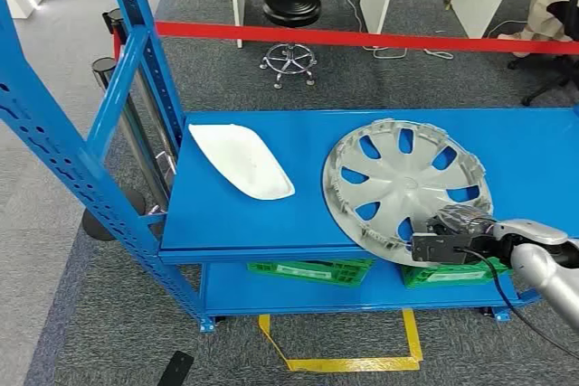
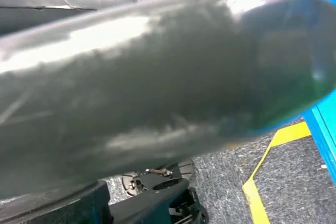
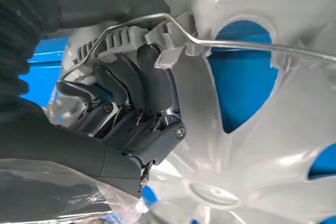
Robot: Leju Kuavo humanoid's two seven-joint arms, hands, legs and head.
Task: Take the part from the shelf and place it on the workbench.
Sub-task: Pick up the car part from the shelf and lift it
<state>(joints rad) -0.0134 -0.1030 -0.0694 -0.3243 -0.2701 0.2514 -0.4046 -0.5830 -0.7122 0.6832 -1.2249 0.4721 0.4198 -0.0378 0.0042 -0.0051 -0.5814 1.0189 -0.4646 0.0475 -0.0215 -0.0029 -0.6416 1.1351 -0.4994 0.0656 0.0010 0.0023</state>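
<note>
While right robot hand [image 1: 456, 234] grips 1 hubcap [image 1: 403, 189], 1 white part [image 1: 241, 159] lies beside.

The hubcap [image 1: 407, 184] looks like moulded grey plastic with a satin silvery sheen, smooth on its spokes and ribbed along the rim just by the fingers [image 3: 118, 85]. A thin bare metal wire [image 3: 238, 44] runs around that rim, right above the fingertips. The right hand [image 1: 454, 237] has dark, smooth, slightly glossy fingers with small metal screws behind them. The shelf [image 1: 287, 214] is glossy blue painted metal. The white part [image 1: 241, 160] looks smooth matt plastic. The floor [image 1: 341, 341] is rough grey carpet.
</note>
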